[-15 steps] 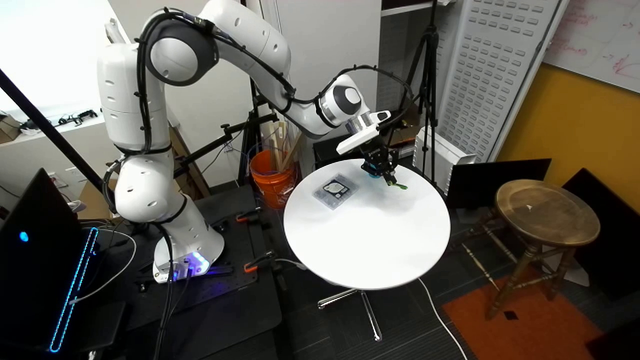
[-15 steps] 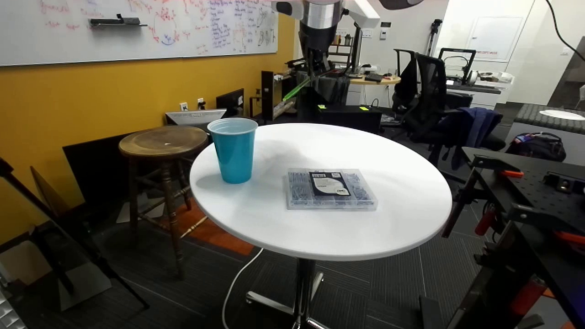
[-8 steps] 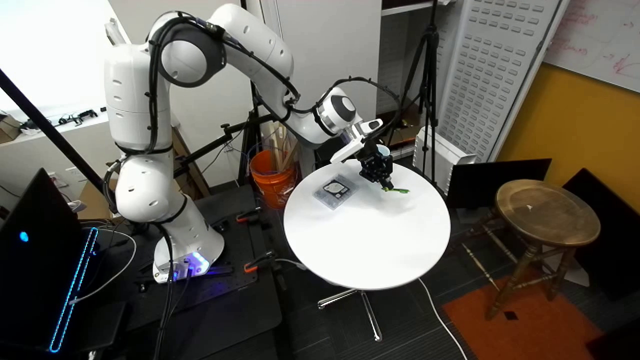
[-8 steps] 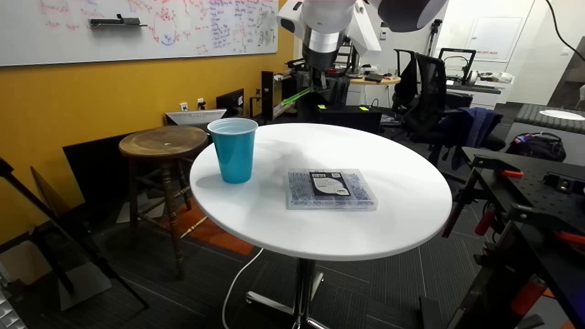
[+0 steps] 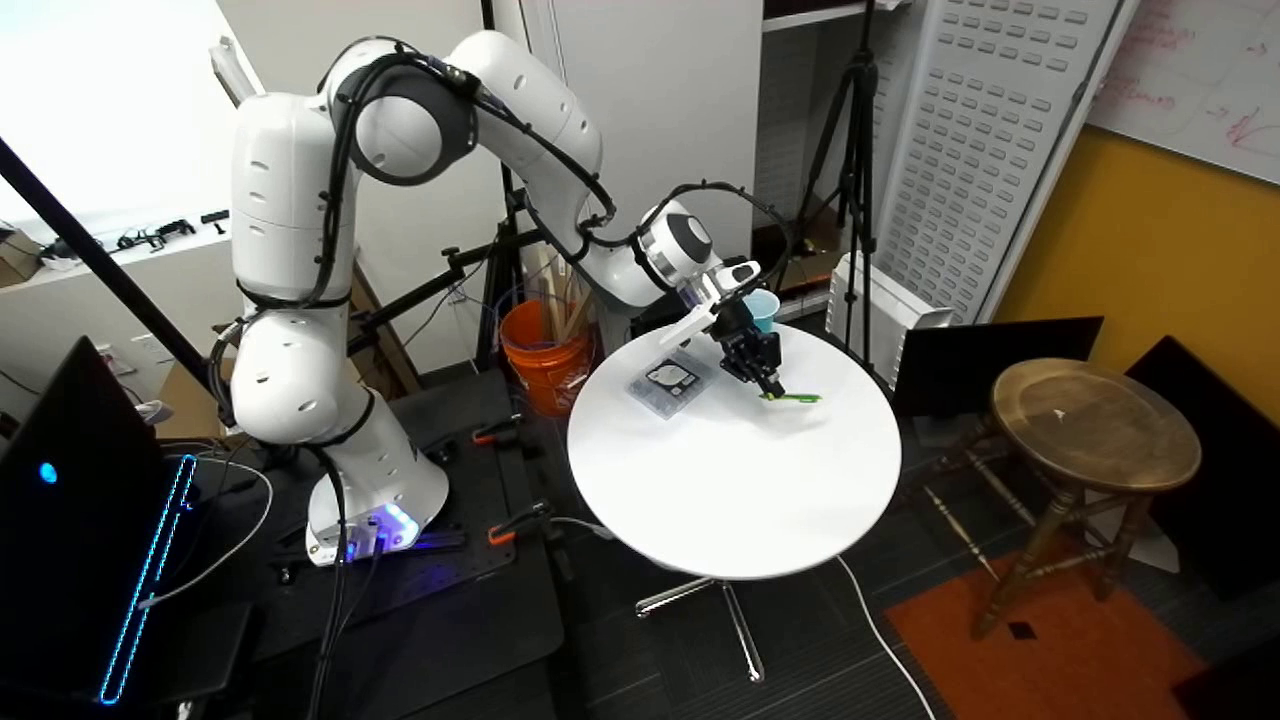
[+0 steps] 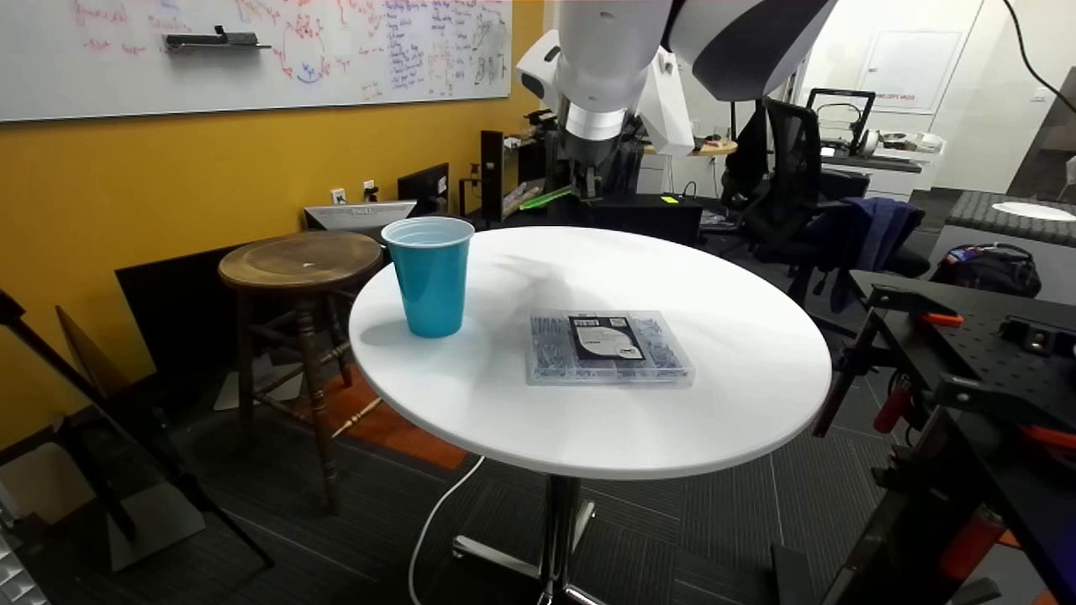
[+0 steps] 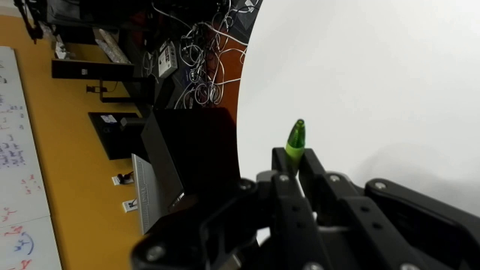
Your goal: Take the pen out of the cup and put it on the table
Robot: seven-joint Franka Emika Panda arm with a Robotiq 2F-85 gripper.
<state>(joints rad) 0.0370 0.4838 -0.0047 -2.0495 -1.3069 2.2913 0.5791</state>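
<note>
The green pen (image 5: pixel 800 398) is held between the fingertips of my gripper (image 5: pixel 772 391). It lies nearly level above the white round table (image 5: pixel 730 490), as an exterior view shows the pen (image 6: pixel 546 199) above the table's far rim. In the wrist view the pen (image 7: pixel 296 138) sticks out past the closed fingers (image 7: pixel 294 159), its pointed end showing. The teal cup (image 6: pixel 430 286) stands upright on the table (image 6: pixel 714 420), apart from the gripper. In an exterior view the cup (image 5: pixel 762 306) is partly hidden behind the arm.
A flat clear plastic box of small parts with a dark label (image 6: pixel 609 349) lies on the table, also seen in an exterior view (image 5: pixel 668 385) beside the gripper. A brown wooden stool (image 5: pixel 1095 425) stands beyond the table. The table's edge (image 7: pixel 240 93) shows in the wrist view.
The gripper has come down toward the table, carrying the pen. The pen has tilted to nearly level. More of the cup now shows behind the arm.
</note>
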